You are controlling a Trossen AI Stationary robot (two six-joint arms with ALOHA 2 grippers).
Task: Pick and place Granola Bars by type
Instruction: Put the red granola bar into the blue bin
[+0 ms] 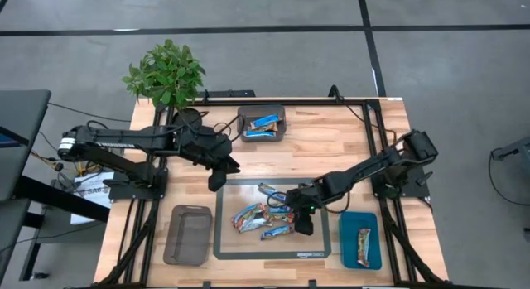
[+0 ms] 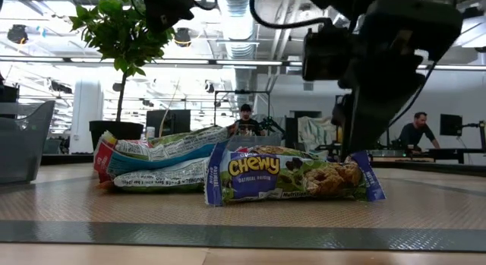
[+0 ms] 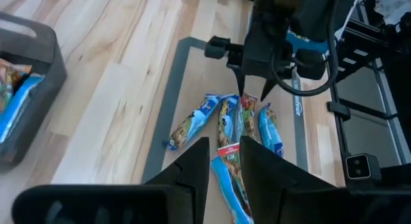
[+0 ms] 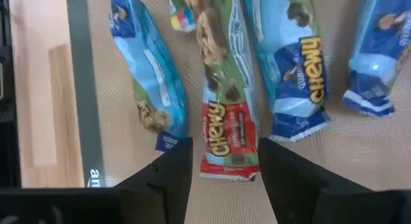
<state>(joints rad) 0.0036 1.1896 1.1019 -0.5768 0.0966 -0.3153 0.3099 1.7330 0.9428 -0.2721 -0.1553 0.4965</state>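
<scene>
Taking the grey mat point(image 1: 222, 239) in the middle of your worktop point(image 1: 331, 148) as the landmark: off its left edge an empty grey bin point(image 1: 187, 233) is sitting. Your left gripper point(image 1: 217, 179) is hovering just beyond the mat's far left corner, its fingers point(image 3: 192, 169) nearly closed with a narrow gap between them, grasping nothing. Past the mat's far edge, a second grey bin point(image 1: 262, 123) is holding blue-wrapped bars point(image 1: 261, 126). On the mat itself the loose Granola Bars point(image 1: 261, 216) are lying in a cluster around its middle. Your right gripper point(image 1: 303, 225) is hanging over the cluster's right side, fingers point(image 4: 168, 176) spread apart and straddling the red end of a green-and-red Chewy bar point(image 4: 221, 89) without closing on it. Off the mat's right edge, a teal tray point(image 1: 371, 225) is carrying one bar point(image 1: 363, 247).
</scene>
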